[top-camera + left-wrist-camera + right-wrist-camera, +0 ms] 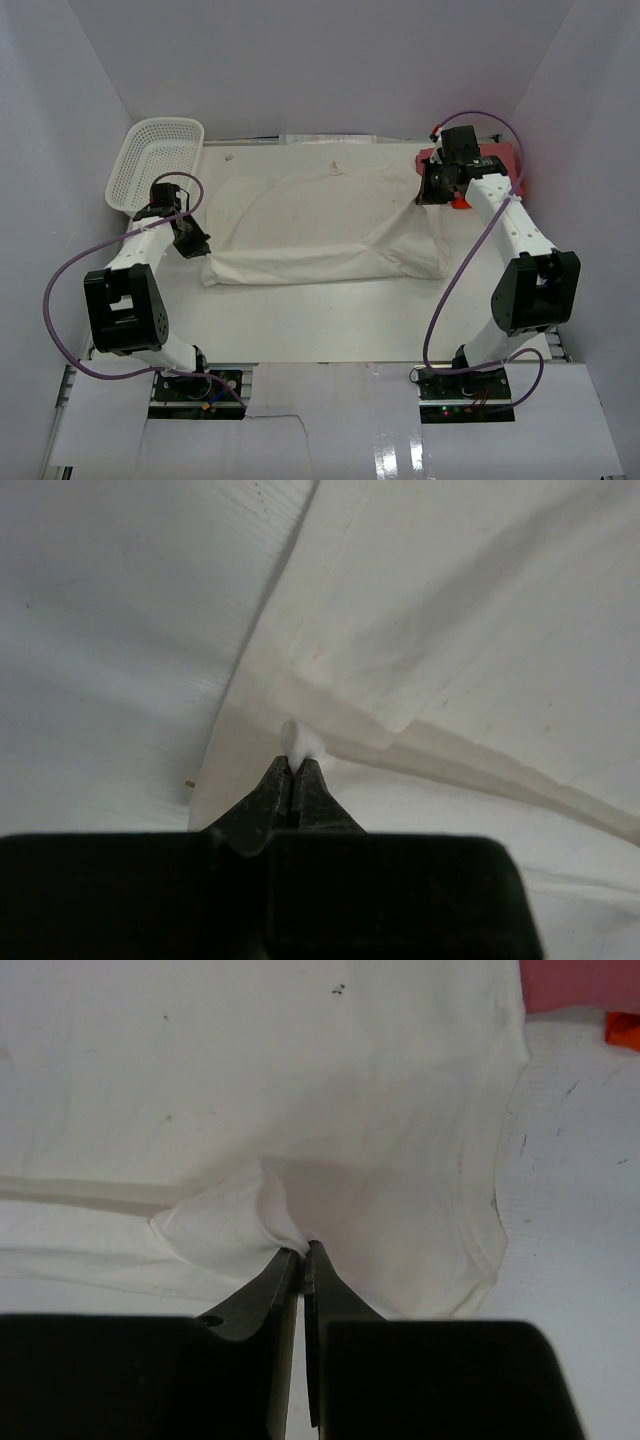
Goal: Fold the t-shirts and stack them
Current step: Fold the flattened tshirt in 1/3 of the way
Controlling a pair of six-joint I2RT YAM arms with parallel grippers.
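The cream-white t-shirt [320,225] lies spread across the middle of the table, partly folded. My left gripper [198,243] is shut on its left edge; the left wrist view shows a pinch of white cloth [303,742] between the fingertips of the left gripper [296,765]. My right gripper [428,192] is shut on the right part of the shirt's near edge; the right wrist view shows the right gripper [303,1252] with a fold of the white cloth [240,1222] held at its tips. The red t-shirt [505,160] lies at the back right, mostly hidden behind the right arm, and shows in the right wrist view [580,982].
A white plastic mesh basket [155,160] stands tilted at the back left. White walls enclose the table on three sides. A small orange object [460,201] lies by the right gripper, next to the red shirt.
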